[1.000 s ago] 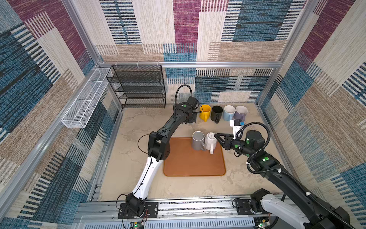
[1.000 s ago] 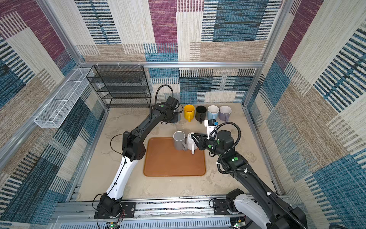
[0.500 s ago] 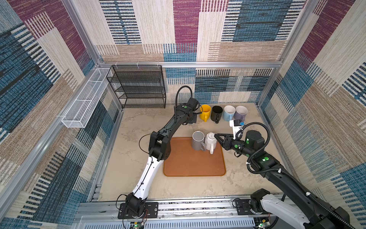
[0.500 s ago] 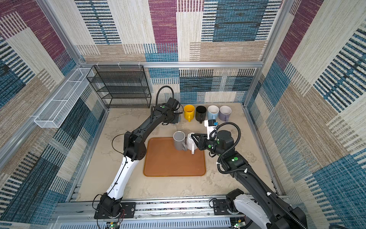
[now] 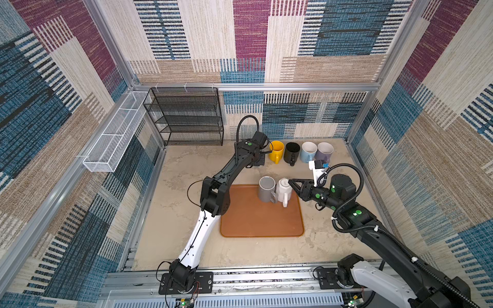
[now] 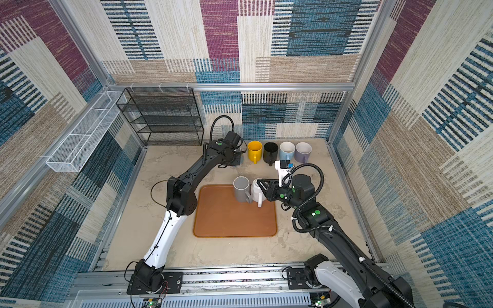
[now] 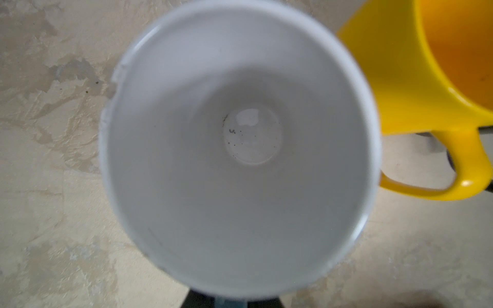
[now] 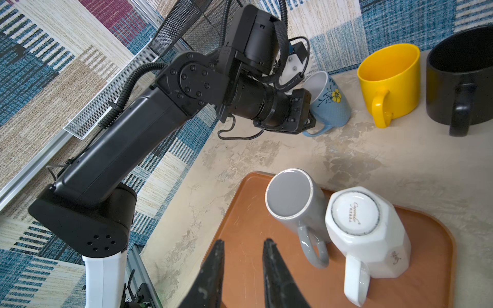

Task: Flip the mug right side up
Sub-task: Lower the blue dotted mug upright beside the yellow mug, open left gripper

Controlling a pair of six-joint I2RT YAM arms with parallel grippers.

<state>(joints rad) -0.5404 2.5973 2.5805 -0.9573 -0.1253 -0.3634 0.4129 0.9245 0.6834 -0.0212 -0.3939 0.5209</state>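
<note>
— Blue glaze with a painted yellow flower: is that the mug in hand?
— Yes. The blue mug [image 8: 332,106] is at the back of the worktop [image 8: 346,154], just beside the yellow mug [image 8: 389,77]. Its mouth is up but it leans, so its long axis is tilted off upright. The left pincer [image 8: 309,122] is clamped tight on it, apparently at the handle side. The left wrist view looks straight down its smooth white inside. I cannot tell whether the base touches the worktop.
— What does the next move turn on?
— I judge it turns on bringing that axis to vertical before letting go, with little room toward the yellow mug.
— And the right arm?
— The right pincer [image 8: 244,242] is empty, its jaws parted by a narrow gap, above the brown tray [image 8: 253,266]. It is the nearer arm to the 2 mugs there, both standing mouth down with their axes upright. 1 is a plain round grey mug [image 8: 290,197]. Just beside it, perhaps touching, is a faceted white mug [image 8: 365,226] with a ringed foot and a printed mark. In both top views the pincer tips sit at the white mug's upturned base, coming from its right.
— How would they handle?
— They are hard, glossy ceramic, likely slippery on the body. I think the handle loops offer the surer hold.
</note>
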